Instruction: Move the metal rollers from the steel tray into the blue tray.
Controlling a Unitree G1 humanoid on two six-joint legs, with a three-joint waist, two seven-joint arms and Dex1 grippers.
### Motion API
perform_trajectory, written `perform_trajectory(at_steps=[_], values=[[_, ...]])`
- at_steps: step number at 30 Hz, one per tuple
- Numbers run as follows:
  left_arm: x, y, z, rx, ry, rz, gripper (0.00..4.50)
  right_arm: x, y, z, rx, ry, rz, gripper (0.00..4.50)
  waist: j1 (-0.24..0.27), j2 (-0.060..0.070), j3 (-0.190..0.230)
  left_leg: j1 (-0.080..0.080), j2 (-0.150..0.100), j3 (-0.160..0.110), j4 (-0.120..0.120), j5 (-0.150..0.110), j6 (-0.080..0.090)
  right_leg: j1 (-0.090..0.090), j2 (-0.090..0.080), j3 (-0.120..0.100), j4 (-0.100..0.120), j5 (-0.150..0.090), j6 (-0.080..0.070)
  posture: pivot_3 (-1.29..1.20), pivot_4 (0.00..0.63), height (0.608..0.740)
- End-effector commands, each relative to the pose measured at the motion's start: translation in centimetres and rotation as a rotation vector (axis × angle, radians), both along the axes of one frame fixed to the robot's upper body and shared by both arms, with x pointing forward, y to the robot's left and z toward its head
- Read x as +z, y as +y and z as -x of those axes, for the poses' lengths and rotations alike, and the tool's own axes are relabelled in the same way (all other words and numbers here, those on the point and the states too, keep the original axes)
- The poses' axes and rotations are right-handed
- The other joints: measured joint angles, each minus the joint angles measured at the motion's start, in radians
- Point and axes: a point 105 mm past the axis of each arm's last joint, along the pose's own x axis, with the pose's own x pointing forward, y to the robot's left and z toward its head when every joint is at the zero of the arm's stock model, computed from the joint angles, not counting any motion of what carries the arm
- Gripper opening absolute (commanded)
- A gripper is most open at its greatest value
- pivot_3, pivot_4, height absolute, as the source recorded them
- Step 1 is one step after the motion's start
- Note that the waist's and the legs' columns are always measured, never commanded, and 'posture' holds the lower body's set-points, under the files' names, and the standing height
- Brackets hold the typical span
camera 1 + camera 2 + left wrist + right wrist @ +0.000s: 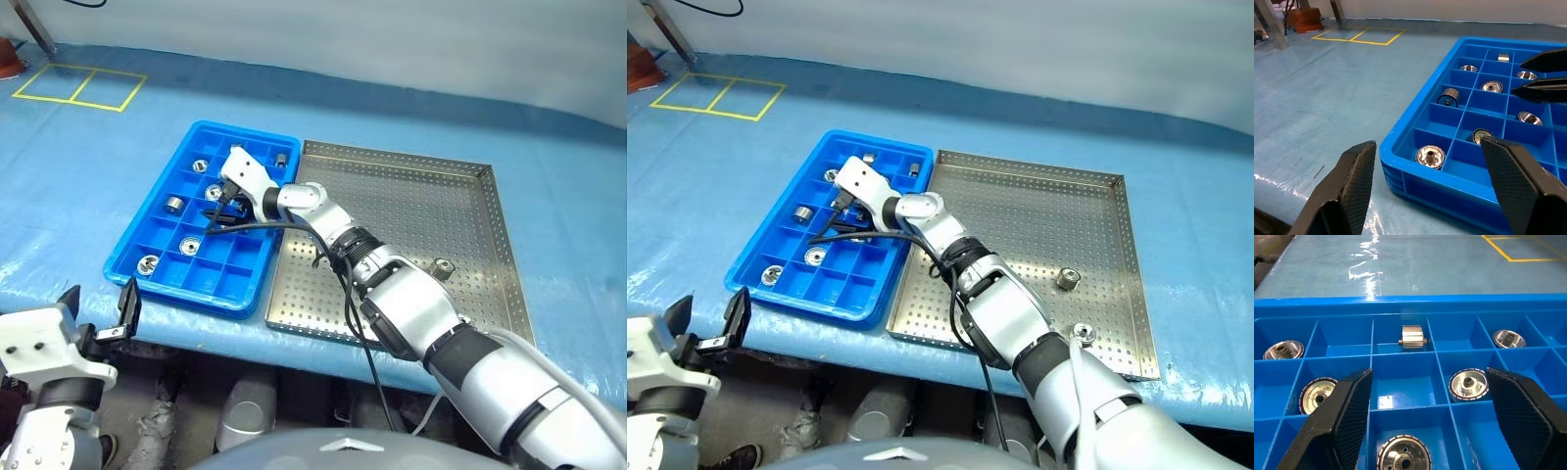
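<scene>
Left gripper (101, 304) low at the bench (78, 186) front edge, just before the near left corner of the blue tray (147, 223); fingers (1354, 186) spread wide, nothing between. Several rollers (1430, 156) lying in separate compartments of the blue tray, one (174, 205) on its side by the left wall. Right gripper (1427, 423) reaching over the middle of the blue tray, fingers (1342, 416) spread wide above the compartments, holding nothing; one roller (1399, 458) lying in the compartment just below. Steel tray (1019, 211) touching the right side of the blue tray. Two rollers (1068, 278) on the perforated floor, toward the near right corner, apart from each other.
</scene>
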Motion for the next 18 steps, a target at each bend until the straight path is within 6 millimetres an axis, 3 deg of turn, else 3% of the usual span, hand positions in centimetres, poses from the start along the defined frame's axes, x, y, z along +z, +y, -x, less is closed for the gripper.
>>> perform_trajectory(at_steps=[1,3,5,11,15,18], values=[[1.4,-2.3,-1.2,-0.127,-0.053,-0.001,3.70,4.9,7.7,6.6,0.233,-0.061,-0.222,3.91,-0.002,0.001,0.001,0.000,0.000,-0.001,0.000,0.000,-0.001,0.000,0.000,-0.001,0.000,0.000,0.000,0.42,0.150,0.740],[1.6,-3.5,-2.1,-0.194,-0.063,0.006,3.70,5.6,6.0,5.5,0.187,-0.117,-0.221,3.91,-0.006,0.002,0.001,0.000,0.000,-0.001,-0.002,0.001,-0.002,0.000,0.000,-0.003,0.001,0.000,0.000,0.38,0.150,0.740],[1.8,-5.1,-3.5,-0.298,-0.073,0.011,3.70,6.3,2.4,4.1,0.102,-0.156,-0.234,3.91,-0.008,0.001,0.000,0.000,0.000,-0.004,-0.003,0.002,-0.004,0.001,0.000,-0.007,0.001,0.001,-0.001,0.32,0.150,0.740],[2.9,-9.0,-8.0,-0.545,-0.132,0.023,3.70,5.6,-11.3,2.1,-0.292,-0.245,-0.085,3.91,-0.030,0.001,-0.002,-0.002,-0.005,-0.012,0.002,0.006,-0.008,0.006,-0.004,-0.012,0.001,0.003,-0.001,0.08,0.150,0.740],[2.9,-10.8,-10.4,-0.659,-0.120,0.009,3.70,5.1,-19.9,2.7,-0.574,-0.304,0.102,3.91,-0.107,0.001,-0.002,-0.002,-0.008,-0.010,0.004,0.007,-0.005,0.006,-0.005,-0.008,0.001,0.006,0.002,-0.04,0.150,0.740],[2.5,-11.9,-11.5,-0.736,-0.103,0.008,3.70,4.8,-24.0,3.8,-0.712,-0.284,0.189,3.91,-0.184,0.003,-0.003,0.002,-0.004,-0.006,0.001,0.006,-0.004,0.005,-0.004,-0.002,0.002,0.006,0.000,-0.15,0.150,0.740]])
